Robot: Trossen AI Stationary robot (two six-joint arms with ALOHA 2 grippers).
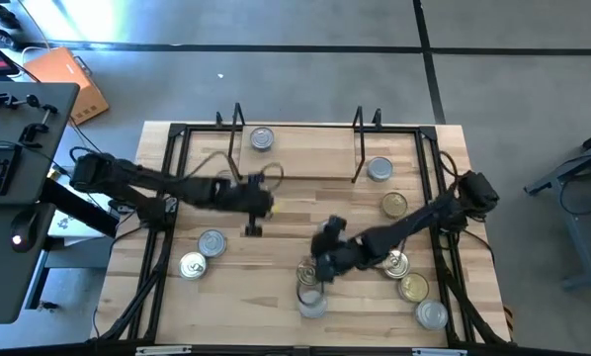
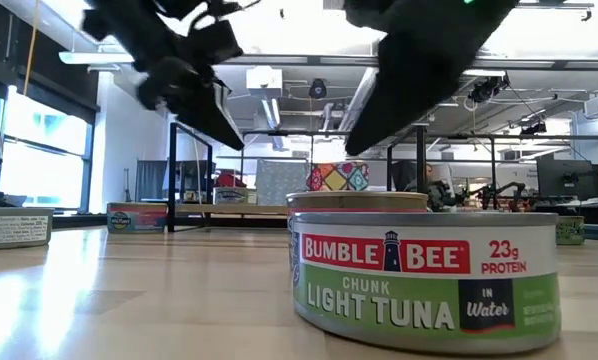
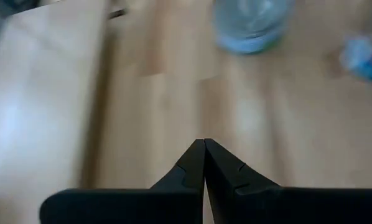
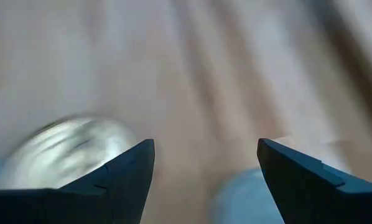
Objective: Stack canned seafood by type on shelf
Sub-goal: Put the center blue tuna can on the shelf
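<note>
Tins [image 1: 211,241] scattered, right wrist view blurred, right hand [image 4: 204,165] open

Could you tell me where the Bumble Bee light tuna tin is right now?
The Bumble Bee tin stands at the table's front edge, centre-right, closest to the low camera, with a gold-topped tin just behind it.

The near round metal tuna tin [image 2: 424,275] wears a red band with white lettering over a green label with a dark patch. Two right-hand tins [image 1: 394,205] show gold tops; left tins [image 1: 211,242] silver-grey. The light-wood tabletop [image 1: 286,222] is pale blond, striped.
</note>
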